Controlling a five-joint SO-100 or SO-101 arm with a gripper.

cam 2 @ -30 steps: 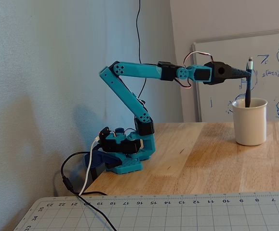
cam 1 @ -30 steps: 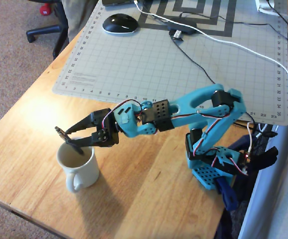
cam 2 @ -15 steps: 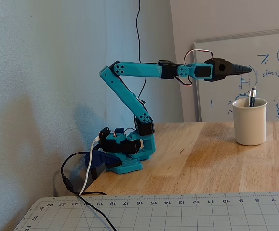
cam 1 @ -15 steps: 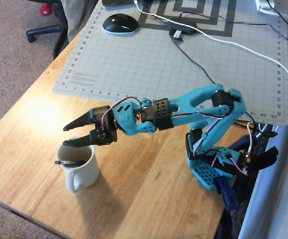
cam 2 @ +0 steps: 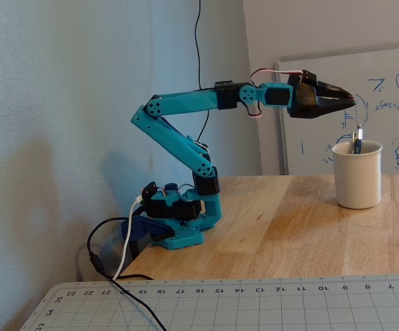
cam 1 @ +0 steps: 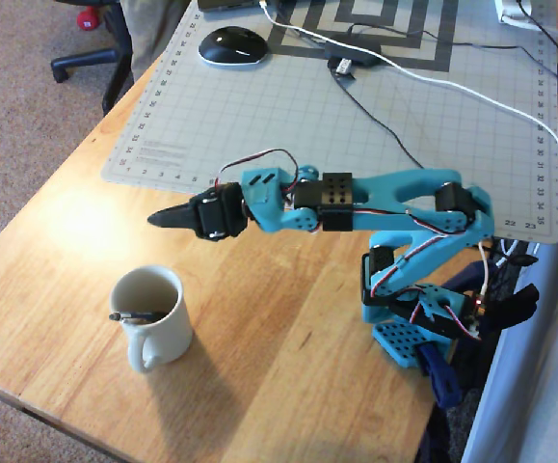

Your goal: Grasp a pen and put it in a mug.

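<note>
Wooden table [cam 1: 288,357] w/ grid cutting mat [cam 1: 356,125], edge numerals legible in fixed view. Teal arm [cam 2: 185,131] reaches out level; black gripper [cam 2: 347,102] jaws nearly closed, empty, above & apart from mug. Cream mug [cam 2: 357,176], loop handle, beige inside. Dark pen [cam 1: 136,314] leans inside, mostly hidden, silvery tip over rim

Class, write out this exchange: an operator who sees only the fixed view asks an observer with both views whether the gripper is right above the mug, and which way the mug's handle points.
Operator: Is the gripper directly over the mug?
Observer: No. In the overhead view the gripper is over bare table, clear of the mug, toward the picture's top.
Operator: I see no handle. Where is it?
Observer: The handle points toward the overhead picture's bottom edge.
</note>
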